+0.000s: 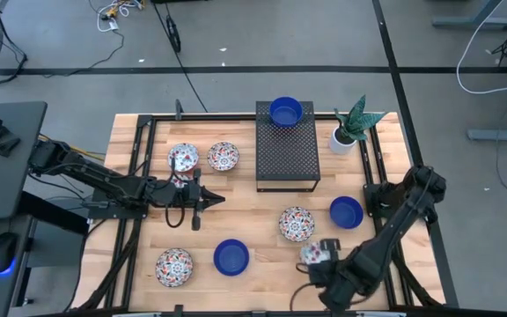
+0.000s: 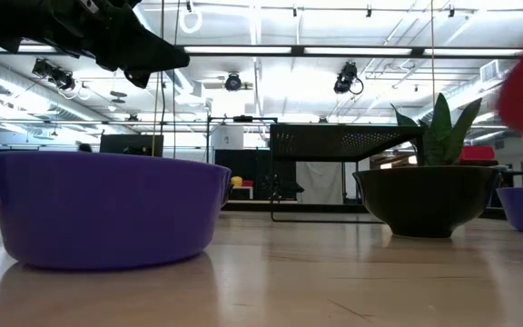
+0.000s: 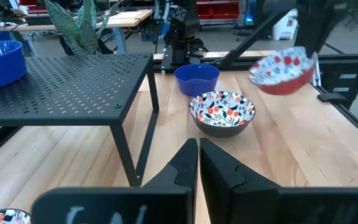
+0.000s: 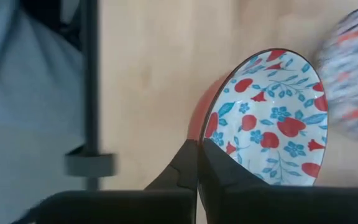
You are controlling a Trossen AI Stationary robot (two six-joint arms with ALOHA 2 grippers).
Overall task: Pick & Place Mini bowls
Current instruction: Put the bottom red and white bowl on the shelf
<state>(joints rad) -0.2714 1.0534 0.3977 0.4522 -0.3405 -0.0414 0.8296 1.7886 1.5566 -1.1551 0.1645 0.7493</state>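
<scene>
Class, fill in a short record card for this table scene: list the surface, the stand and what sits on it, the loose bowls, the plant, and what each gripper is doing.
surface: wooden table
stand: black perforated rack
on stand: blue bowl
floral bowls on table: five, e.g. one near centre
blue bowls on table: two
plant: white plant pot, by the rack
left gripper: shut, empty, above the table
right gripper: shut on floral bowl's rim, bowl lifted and tilted

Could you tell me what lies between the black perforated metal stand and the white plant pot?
Nothing: in the high view, bare wooden tabletop separates stand from pot.
</scene>
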